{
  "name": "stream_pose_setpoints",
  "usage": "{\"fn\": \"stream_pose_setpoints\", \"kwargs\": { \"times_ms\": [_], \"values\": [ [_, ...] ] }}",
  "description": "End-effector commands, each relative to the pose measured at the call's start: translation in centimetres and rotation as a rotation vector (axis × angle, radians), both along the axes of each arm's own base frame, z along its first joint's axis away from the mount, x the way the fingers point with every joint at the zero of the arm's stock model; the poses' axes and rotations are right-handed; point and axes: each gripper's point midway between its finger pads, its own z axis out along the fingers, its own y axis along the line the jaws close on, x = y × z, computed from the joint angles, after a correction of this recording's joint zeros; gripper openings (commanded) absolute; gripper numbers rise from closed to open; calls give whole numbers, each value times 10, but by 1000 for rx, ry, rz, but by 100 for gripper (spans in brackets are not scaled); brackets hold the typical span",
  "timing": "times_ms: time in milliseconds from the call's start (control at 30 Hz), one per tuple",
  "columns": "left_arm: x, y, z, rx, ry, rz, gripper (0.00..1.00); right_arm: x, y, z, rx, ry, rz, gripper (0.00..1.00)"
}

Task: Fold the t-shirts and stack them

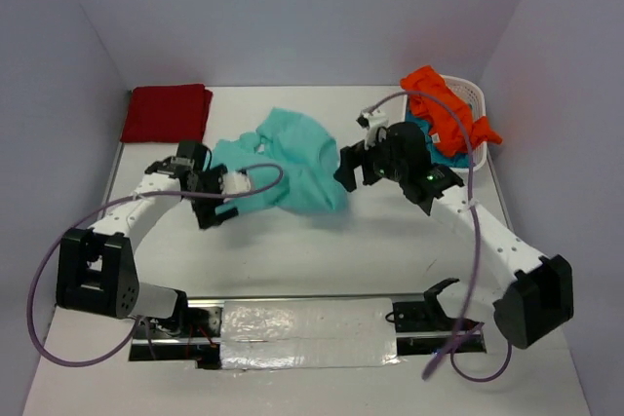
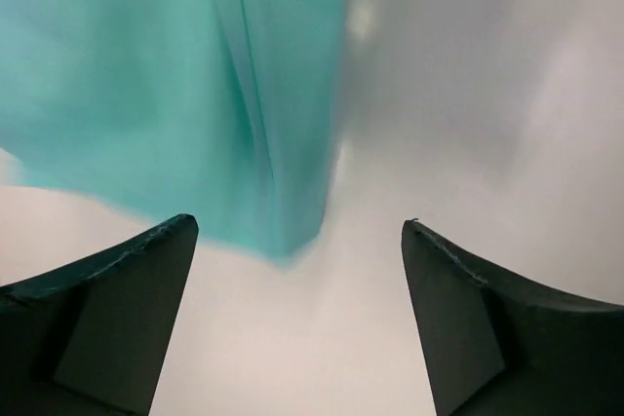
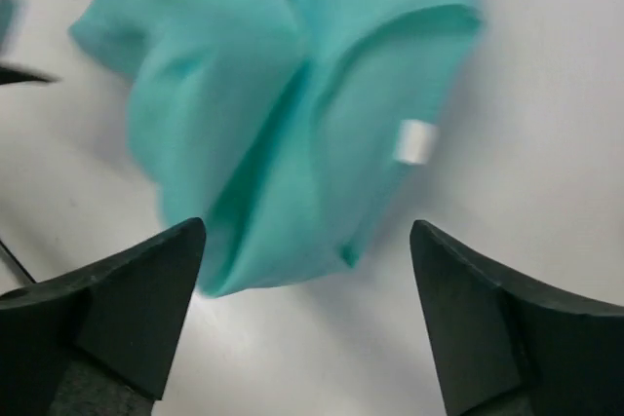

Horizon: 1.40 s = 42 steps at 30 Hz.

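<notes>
Ahead of left gripper and right gripper, jaws apart, empty, lay crumpled mint-aqua cloth t-shirt; grabbing doubled layers risked crooked fold.

Mint t-shirt lies crumpled mid-table, with the left gripper just beside its left edge and the right gripper at its right edge. Dark red t-shirt sits folded flat in the far-left corner. Orange t-shirt is draped over the white mesh basket far right, teal-blue t-shirt under it.
</notes>
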Motion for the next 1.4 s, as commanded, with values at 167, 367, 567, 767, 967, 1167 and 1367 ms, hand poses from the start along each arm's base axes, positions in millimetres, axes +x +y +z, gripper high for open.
{"fn": "stream_pose_setpoints", "kwargs": {
  "times_ms": [167, 367, 567, 767, 967, 1167, 1367],
  "values": [
    [-41, 43, 42, -37, 123, 113, 96, 12, -97, -78, 137, 423, -533, 80],
    [-42, 48, -8, 138, 153, 152, 75, -16, -47, -114, 140, 588, -439, 56],
    [-4, 74, -51, 153, 163, 288, 92, -15, -42, -171, -34, 731, -498, 82],
    [10, 72, -91, 147, 154, 308, 82, -30, -18, -209, -88, 848, -422, 73],
    [4, 77, -104, 163, 179, 353, 0, -19, -5, -217, -63, 918, -366, 0],
    [36, 88, -51, 146, -2, 451, 0, 103, -28, -149, 140, 777, -470, 0],
    [55, 75, -25, 58, -19, 491, 0, 188, -41, -128, 114, 822, -490, 65]
  ]
}}
